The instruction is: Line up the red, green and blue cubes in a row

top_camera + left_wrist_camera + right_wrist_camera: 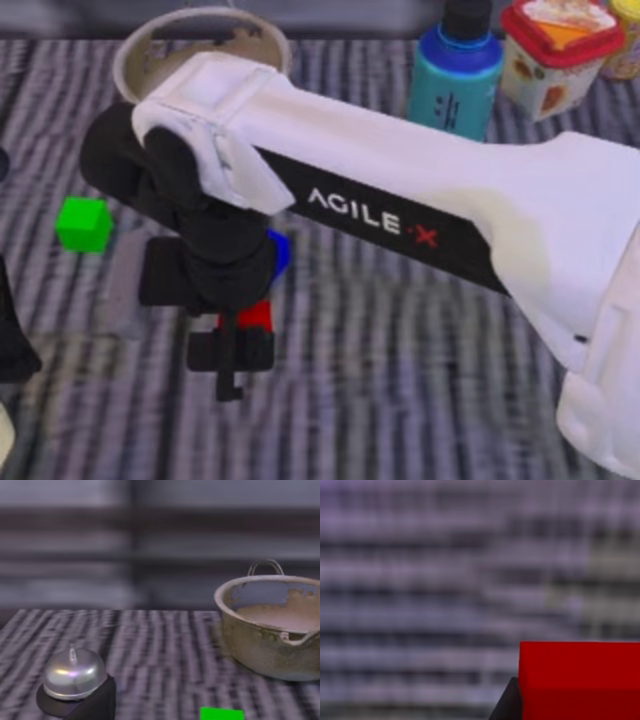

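The right arm, white with a black band reading AGILE·X, reaches from the lower right across the striped desk toward the left of centre. Its black right gripper points down over the red cube, which shows only as a small patch amid the dark gripper parts. The blue cube peeks out just behind it, mostly hidden by the wrist. The green cube sits apart at the left. Along the far edge stand a worn pot, a teal bottle and a red-lidded printed tub. A dark shape shows at the left edge.
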{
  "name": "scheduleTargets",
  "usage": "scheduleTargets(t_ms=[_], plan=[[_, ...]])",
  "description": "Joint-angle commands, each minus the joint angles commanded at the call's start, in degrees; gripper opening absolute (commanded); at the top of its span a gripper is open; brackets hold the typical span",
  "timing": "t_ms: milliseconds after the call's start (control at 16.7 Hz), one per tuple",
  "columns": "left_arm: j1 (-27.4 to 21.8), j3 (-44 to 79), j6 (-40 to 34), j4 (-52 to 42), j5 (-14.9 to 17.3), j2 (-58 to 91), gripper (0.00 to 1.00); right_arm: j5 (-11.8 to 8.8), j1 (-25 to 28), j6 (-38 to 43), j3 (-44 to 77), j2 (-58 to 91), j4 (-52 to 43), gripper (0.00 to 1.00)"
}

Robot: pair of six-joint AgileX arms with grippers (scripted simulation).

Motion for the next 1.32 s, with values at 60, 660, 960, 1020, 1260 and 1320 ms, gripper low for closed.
scheduleTargets(t_ms=[60, 660, 960, 1020, 1260, 1320], plan=[[0.00, 0.00, 0.00, 0.00, 0.00, 0.00, 1.00, 0.00, 0.00, 0.00, 0.00, 0.00, 0.00, 0.00], [0.00, 0.00, 0.00, 0.00, 0.00, 0.00, 1.00, -0.04, 0.02, 0.12, -13.67, 0.45, 14.23, 0.00], [0.00, 0.00, 0.00, 0.00, 0.00, 0.00, 1.00, 0.01, 0.08, 0.09, -14.90, 0.56, 15.46, 0.00], [0.00, 0.00, 0.00, 0.00, 0.00, 0.00, 1.00, 0.01, 0.08, 0.09, -14.90, 0.56, 15.46, 0.08], [0.00, 0.00, 0.00, 0.00, 0.00, 0.00, 1.00, 0.01, 0.08, 0.09, -14.90, 0.56, 15.46, 0.38], [0.00, 0.00, 0.00, 0.00, 0.00, 0.00, 1.00, 0.01, 0.08, 0.09, -14.90, 0.56, 15.46, 0.45]])
